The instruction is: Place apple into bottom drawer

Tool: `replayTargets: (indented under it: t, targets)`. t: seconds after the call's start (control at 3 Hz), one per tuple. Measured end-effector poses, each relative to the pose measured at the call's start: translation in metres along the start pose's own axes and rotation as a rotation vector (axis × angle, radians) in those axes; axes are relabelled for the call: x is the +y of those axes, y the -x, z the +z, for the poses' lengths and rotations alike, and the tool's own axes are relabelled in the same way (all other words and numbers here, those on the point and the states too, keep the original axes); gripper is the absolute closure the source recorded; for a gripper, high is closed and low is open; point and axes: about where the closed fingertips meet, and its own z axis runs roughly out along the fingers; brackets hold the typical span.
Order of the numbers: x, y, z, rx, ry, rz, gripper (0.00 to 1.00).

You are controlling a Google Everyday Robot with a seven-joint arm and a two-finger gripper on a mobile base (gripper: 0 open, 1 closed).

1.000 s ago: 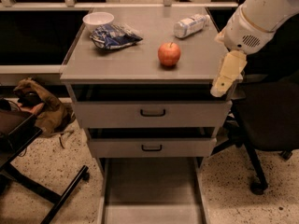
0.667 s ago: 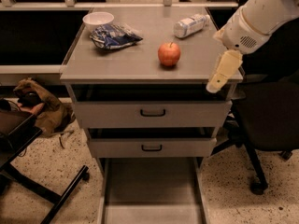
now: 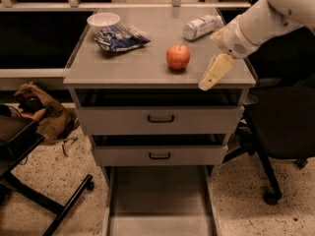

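Note:
The red-orange apple [image 3: 177, 57] stands on the grey cabinet top [image 3: 147, 68], right of centre. My gripper [image 3: 211, 75] hangs off the white arm over the top's front right edge, a short way right of the apple and slightly nearer the camera, not touching it. The bottom drawer [image 3: 160, 200] is pulled out below the two upper drawers, its flat grey floor showing with nothing on it.
A white bowl [image 3: 103, 20] and a blue crumpled bag [image 3: 120, 37] lie at the back left of the top. A clear plastic bottle [image 3: 201, 27] lies on its side at the back right. A black office chair [image 3: 280, 132] stands to the right. A brown cloth [image 3: 42, 109] and dark frame lie at left.
My gripper has moved left and slightly down toward the apple. The apple and the drawers have not moved.

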Motion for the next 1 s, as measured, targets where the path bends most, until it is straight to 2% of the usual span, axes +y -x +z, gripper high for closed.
replayTargets:
  t: [0.33,0.67,1.0]
  targets:
    - [-0.015,0.016,0.038,-0.036,0.021,-0.031,0.0]
    - [-0.017,0.016,0.041,-0.038,0.025,-0.031,0.0]
    - [-0.033,0.015,0.052,-0.053,0.036,-0.018,0.0]
